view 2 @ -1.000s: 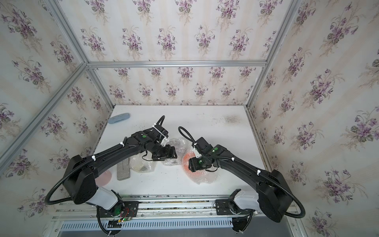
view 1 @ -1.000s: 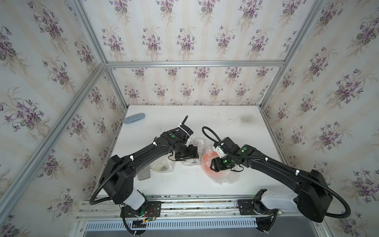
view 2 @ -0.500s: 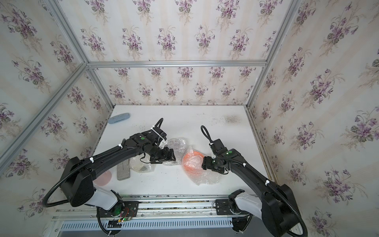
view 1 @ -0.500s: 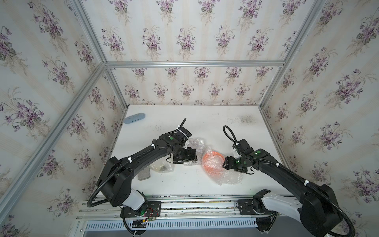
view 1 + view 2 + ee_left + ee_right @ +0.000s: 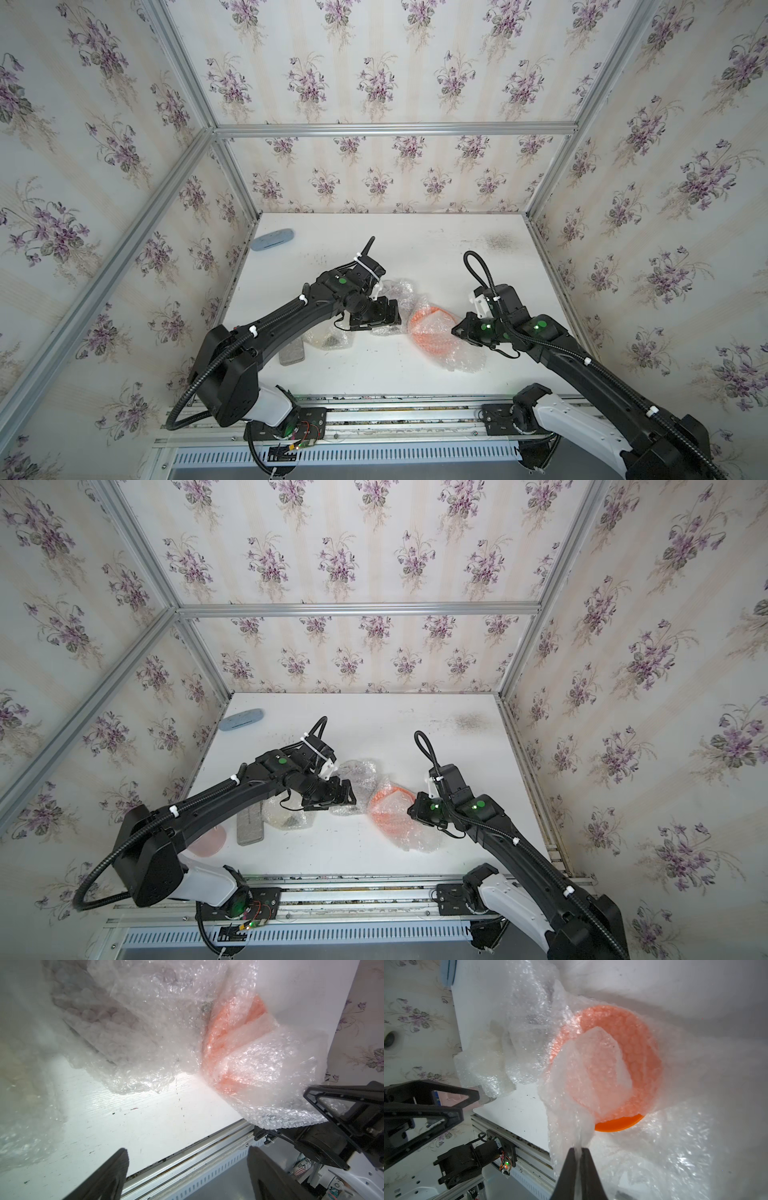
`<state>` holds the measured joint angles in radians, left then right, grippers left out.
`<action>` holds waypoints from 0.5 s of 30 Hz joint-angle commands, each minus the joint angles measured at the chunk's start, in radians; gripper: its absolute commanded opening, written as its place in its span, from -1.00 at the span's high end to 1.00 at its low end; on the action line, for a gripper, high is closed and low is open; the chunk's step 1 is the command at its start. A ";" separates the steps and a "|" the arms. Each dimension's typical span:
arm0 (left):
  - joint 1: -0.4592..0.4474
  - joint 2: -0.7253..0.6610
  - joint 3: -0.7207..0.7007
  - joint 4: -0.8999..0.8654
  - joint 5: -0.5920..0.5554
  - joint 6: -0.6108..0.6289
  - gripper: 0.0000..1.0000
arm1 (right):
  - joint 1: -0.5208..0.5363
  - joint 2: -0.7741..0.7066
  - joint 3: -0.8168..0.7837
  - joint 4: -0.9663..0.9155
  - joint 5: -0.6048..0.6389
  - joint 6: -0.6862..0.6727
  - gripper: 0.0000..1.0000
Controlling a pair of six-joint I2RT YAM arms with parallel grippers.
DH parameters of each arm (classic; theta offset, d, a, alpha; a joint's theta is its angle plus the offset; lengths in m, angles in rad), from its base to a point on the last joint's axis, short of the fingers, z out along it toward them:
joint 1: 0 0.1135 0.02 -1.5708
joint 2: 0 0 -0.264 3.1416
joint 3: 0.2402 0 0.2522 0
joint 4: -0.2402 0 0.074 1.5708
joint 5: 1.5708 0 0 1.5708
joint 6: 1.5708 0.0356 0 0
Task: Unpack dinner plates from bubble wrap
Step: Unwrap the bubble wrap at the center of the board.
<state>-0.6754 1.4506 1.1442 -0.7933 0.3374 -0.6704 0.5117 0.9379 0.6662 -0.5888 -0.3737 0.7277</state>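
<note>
White table (image 5: 374,249); right hand (image 5: 578,1150) pinching bubble wrap (image 5: 591,1059) over orange plate (image 5: 618,1126).

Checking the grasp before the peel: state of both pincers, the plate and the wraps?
Bright orange round plate, mostly under wrap, one rim edge bare.
Clear bubble wrap sheet over it, loosened, one fold raised.
Right pincer, shut on that fold.
Left pincer, open, empty.
Second crumpled bubble wrap bundle, beside the left pincer, ungripped.

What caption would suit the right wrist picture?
Right gripper pinches bubble wrap draped over an orange plate.
</note>
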 commanded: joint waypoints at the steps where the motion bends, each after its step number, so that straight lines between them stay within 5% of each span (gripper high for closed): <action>1: -0.008 -0.063 -0.018 -0.004 0.003 0.035 -0.92 | 0.075 0.022 0.033 0.083 -0.028 0.021 0.85; 12: -0.015 -0.389 -0.342 0.075 -0.095 -0.194 -0.99 | 0.362 0.192 0.059 0.324 -0.162 -0.024 0.72; 15: -0.015 -0.474 -0.426 0.115 -0.091 -0.262 -0.99 | 0.406 0.226 0.044 0.333 -0.201 -0.035 0.50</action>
<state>-0.6910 1.0233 0.7666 -0.7353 0.2737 -0.8249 0.8913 1.1431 0.7174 -0.3111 -0.5133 0.7071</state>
